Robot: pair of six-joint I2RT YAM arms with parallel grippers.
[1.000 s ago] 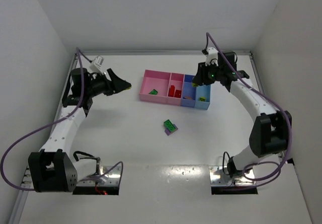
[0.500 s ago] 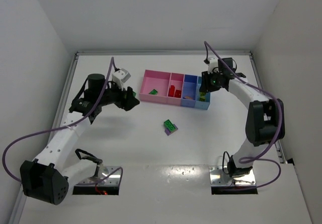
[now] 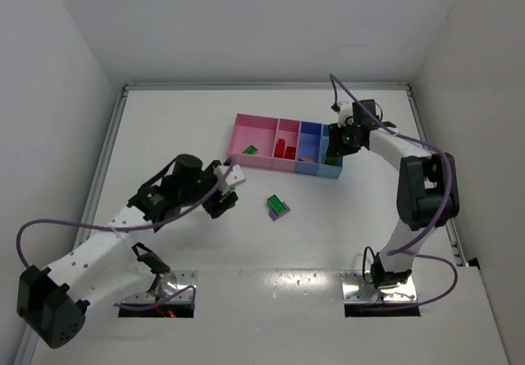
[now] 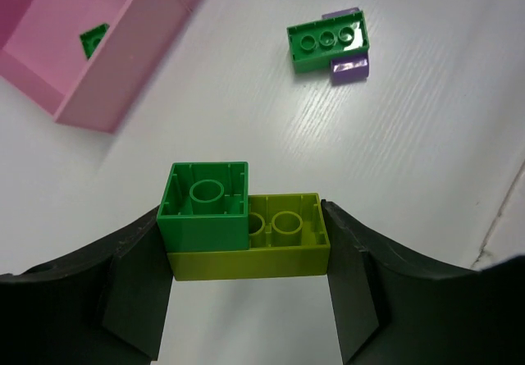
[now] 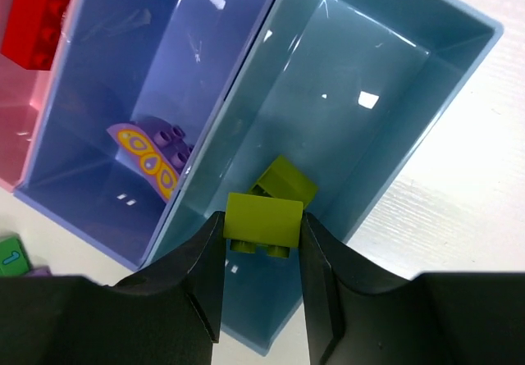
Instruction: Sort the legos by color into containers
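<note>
The left gripper (image 4: 244, 217) is clamping one small green plastic brick (image 4: 205, 205) joined to one longer yellow-green brick (image 4: 246, 262), its long axis running 9 to 3 o'clock. The right gripper (image 5: 262, 227) is pinching a yellow-green block (image 5: 262, 216) over the light blue plastic bin (image 5: 394, 94); another block (image 5: 287, 180) is lying at its 1 o'clock.

The light blue rectangular plastic bin (image 5: 361, 119) and the dark blue plastic bin (image 5: 107, 70) beside it are glossy, their floors catching glints. The small yellow-green plastic brick (image 5: 262, 220) and the stacked green and yellow-green plastic bricks (image 4: 246, 238) look smooth, softly sheened. The wide pink plastic bin (image 4: 123, 78) reads matt. The white tabletop (image 4: 435, 135) shows fine streaks, perhaps laminate.
</note>
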